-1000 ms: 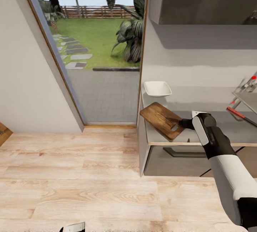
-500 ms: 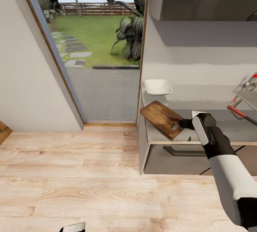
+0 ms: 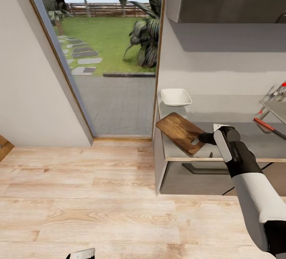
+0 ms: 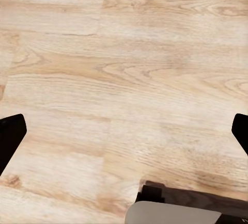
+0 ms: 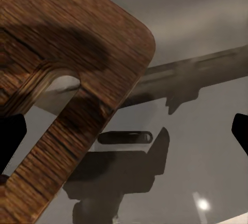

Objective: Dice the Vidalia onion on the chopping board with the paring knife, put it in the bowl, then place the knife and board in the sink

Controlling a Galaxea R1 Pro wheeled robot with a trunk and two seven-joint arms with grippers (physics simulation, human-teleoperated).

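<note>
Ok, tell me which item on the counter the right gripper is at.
The chopping board: the right gripper is at its slotted end, while the white bowl sits apart behind it.

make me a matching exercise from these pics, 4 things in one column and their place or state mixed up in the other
Things:
1. chopping board
2. bowl
3. paring knife
4. left gripper

Places or states:
A. lying on the countertop near the sink
B. open above the wooden floor
C. by the wall at the countertop's end
D. tilted, handle end at the right gripper

Pairs: 1-D, 2-C, 3-A, 4-B
</note>
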